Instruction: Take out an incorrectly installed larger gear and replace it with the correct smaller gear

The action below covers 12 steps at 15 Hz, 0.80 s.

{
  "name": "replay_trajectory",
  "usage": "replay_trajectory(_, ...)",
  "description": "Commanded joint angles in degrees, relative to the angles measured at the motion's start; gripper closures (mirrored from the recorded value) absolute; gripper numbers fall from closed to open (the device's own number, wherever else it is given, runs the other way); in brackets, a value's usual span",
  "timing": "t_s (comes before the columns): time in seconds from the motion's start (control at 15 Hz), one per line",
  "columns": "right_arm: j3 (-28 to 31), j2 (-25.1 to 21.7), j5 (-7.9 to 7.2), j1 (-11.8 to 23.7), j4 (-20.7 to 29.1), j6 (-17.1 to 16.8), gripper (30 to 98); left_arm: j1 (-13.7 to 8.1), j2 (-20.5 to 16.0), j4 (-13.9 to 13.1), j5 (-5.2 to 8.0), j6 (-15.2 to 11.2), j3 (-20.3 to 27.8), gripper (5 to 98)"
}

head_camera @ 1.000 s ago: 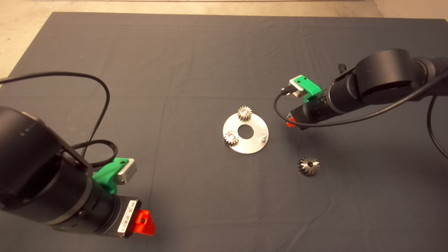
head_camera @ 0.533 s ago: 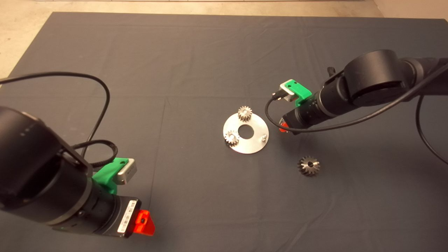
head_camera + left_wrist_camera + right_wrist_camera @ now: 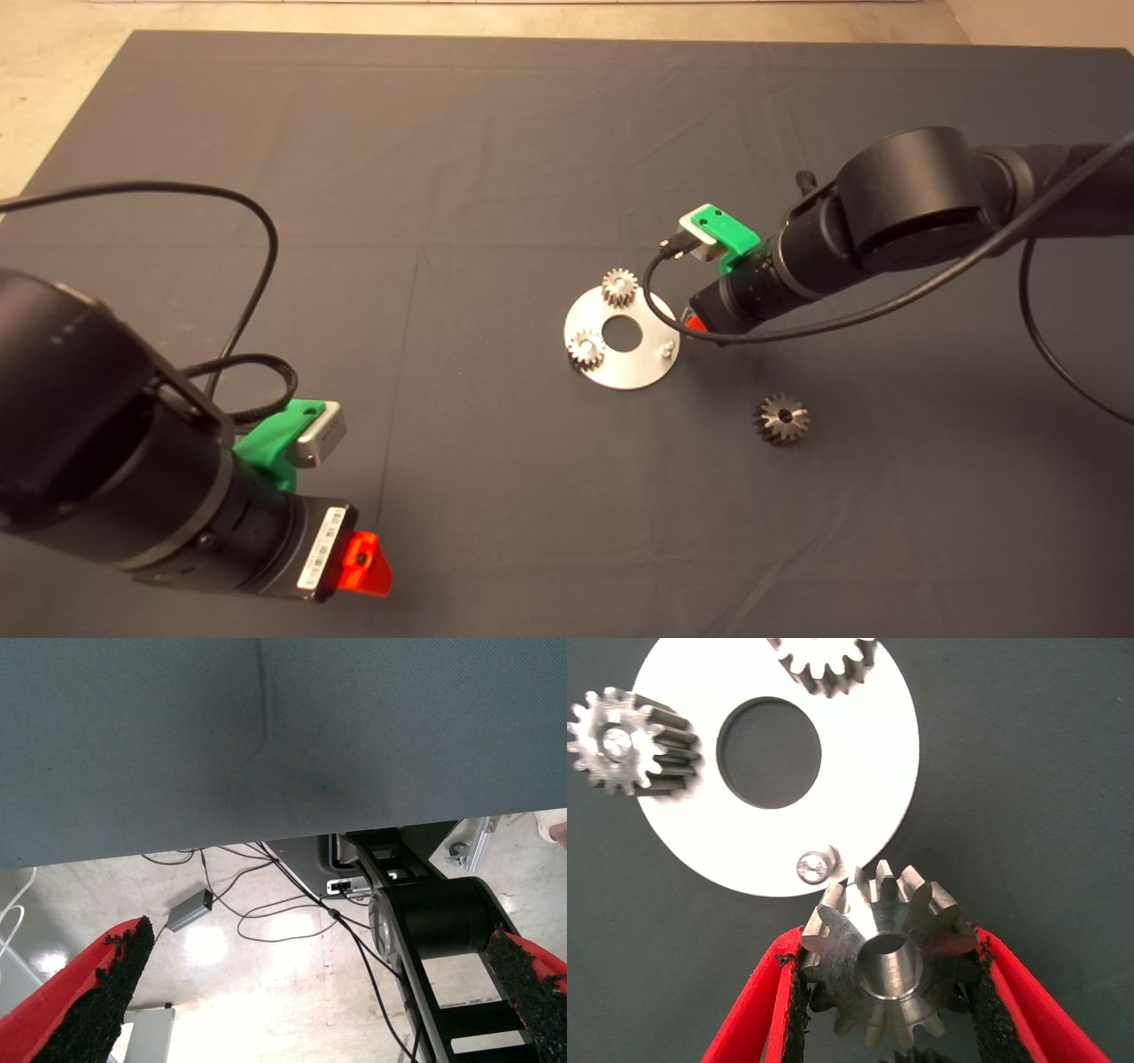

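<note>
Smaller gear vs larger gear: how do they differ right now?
The smaller gear is clamped in the right hand near the round plate's bare pin; the larger gear lies loose on the mat, away from the plate. Its teeth slant. Both are steel with a centre hole.

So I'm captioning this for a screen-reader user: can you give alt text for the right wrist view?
The right end effector grips the smaller gear between its red fingers, close to a bare peg on a round silver plate. Two pale gears sit on the plate's other pegs.
</note>
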Motion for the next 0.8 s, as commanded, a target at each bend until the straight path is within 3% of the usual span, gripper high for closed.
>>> replay_trajectory(0.0,0.1,0.5,0.33,1.5,1.2,-0.2,88.5,-0.4,-0.1,-0.5,0.20,-0.5,0.8,6.1)
replay_trajectory(0.27,0.1,1.9,-0.09,1.4,1.1,-0.2,88.7,-0.3,-0.1,-0.5,0.20,-0.5,0.8,6.1)
replay_trajectory(0.4,0.2,2.8,-1.46,1.2,1.0,-0.3,88.7,-0.3,-0.1,-0.5,0.20,-0.5,0.8,6.1)
replay_trajectory(0.6,0.4,4.3,-5.04,1.1,0.9,-0.2,88.7,-0.4,-0.1,-0.4,0.17,-0.5,0.8,6.1)
replay_trajectory(0.73,0.4,4.2,-5.47,1.1,0.8,-0.2,88.7,-0.3,-0.1,-0.4,0.11,-0.5,0.8,6.1)
